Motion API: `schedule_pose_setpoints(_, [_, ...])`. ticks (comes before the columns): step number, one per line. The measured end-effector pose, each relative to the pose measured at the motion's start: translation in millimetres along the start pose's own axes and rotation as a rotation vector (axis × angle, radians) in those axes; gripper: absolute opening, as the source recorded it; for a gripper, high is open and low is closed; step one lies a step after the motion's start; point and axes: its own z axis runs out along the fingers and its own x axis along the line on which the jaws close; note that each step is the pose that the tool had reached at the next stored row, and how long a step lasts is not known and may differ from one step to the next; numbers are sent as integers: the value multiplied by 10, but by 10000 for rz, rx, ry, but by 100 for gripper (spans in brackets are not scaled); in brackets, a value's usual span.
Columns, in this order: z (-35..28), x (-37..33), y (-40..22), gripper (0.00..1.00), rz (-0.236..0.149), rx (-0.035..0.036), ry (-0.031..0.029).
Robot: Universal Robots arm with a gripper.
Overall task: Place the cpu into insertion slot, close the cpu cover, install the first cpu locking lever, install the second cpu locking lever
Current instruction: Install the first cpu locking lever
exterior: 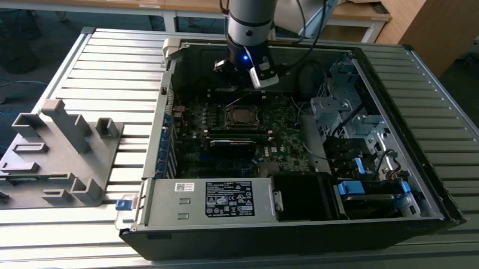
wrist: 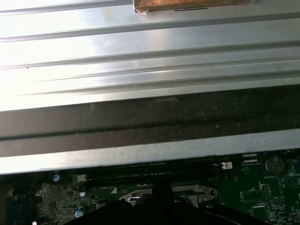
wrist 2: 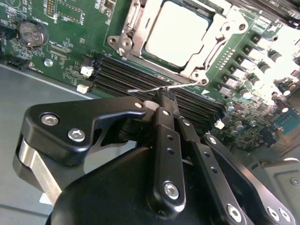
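Gripper (wrist 2: 166, 97): fingers clenched together, tip touching a thin wire lever (wrist 2: 145, 89) beside the memory slots (wrist 2: 117, 72) in the second wrist view; a grasp on it cannot be confirmed. Cpu (wrist 2: 180, 33) lies seated in the slot (wrist 2: 130, 28) on the motherboard (wrist 2: 61, 28), cover (wrist 2: 213, 44) closed flat around it. Case (exterior: 224, 235) rests on the tabletop (exterior: 112, 56).

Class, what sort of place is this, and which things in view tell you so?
Probably a robotics lab or workshop: a robot arm reaches into an open computer case lying on a ribbed metal table.
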Motion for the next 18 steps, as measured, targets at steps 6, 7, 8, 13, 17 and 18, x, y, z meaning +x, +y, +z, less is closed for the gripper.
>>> schedule_pose_setpoints(6, [4, -21, 2, 11, 1, 2, 1])
schedule_pose_setpoints(7, [6, -21, 2, 11, 0, 1, 0])
schedule_pose_setpoints(8, [15, -22, 1, 11, 0, 1, 0])
schedule_pose_setpoints(13, [62, -29, -6, 11, -1, 1, -1])
schedule_pose_setpoints(17, [77, -53, -6, 11, -1, 3, 1])
schedule_pose_setpoints(18, [80, -67, -5, 11, 0, 3, 0])
